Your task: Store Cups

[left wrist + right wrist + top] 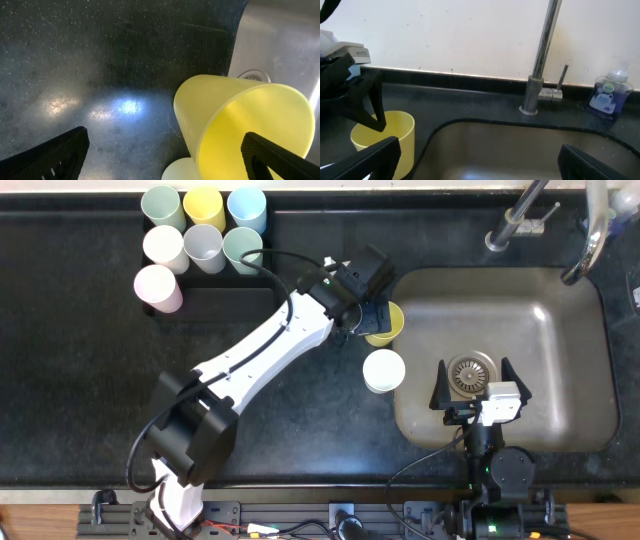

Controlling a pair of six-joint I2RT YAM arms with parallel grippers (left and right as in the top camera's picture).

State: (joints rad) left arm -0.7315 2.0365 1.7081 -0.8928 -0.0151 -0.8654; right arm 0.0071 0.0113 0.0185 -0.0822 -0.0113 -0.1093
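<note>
A yellow cup [388, 325] stands upright on the black counter at the sink's left rim. My left gripper [378, 313] hangs right over it, open, with one finger at the cup's mouth. From the wrist, the yellow cup [240, 120] sits under the right finger of the left gripper [165, 135]. A white cup [383, 370] stands just in front of it, its rim seen as a white cup [177, 171] edge. The right wrist view shows the yellow cup [385, 135] beneath the left gripper [362, 95]. My right gripper [475, 378] hangs open above the sink, holding nothing.
A black tray [215, 302] at the back left holds several upright cups in pastel colours, with a pink cup [158, 288] at its front left. The steel sink [560, 360] has a faucet [515, 220] behind it. A soap bottle [607, 97] stands beside the faucet.
</note>
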